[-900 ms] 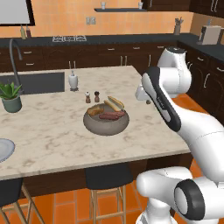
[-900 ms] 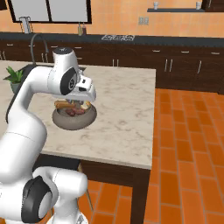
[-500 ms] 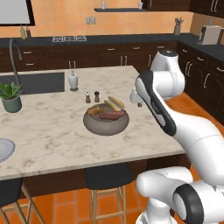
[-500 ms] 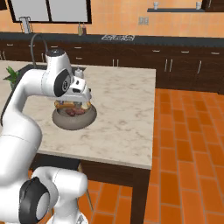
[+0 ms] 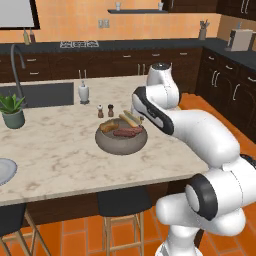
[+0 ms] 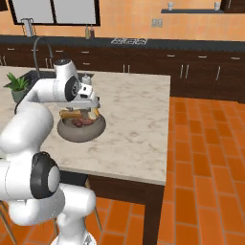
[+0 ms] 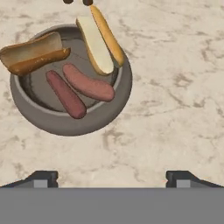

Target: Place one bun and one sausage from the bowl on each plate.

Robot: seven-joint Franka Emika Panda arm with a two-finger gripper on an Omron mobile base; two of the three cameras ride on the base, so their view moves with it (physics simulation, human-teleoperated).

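Grey-brown and thick-rimmed, the bowl lies ahead of the fingers and slightly to one side on the marbled worktop, well short of contact with either tip. Inside it rest two sausages side by side with their ends up on the bowl's near rim, one bun propped on the far rim to the side away from the fingers' centre line, and a second bun leaning across the rim farthest from the tips, its pale cut face up. Both dark tips stand wide apart at the near edge of the hand view, with nothing between them: the fingers are released and empty. Compared with the base views of half a second and nearly a second earlier, the arm's wrist has swung closer over the bowl; judged from this, the approach phase is ending and a first pick is being prepared. All four items remain in the bowl, so no part of the placing is done. One plate's edge shows at the far left of the worktop in the left base view, well apart from the bowl. The likely next move, a descent onto one bun or sausage, calls for centring the tips over it first.
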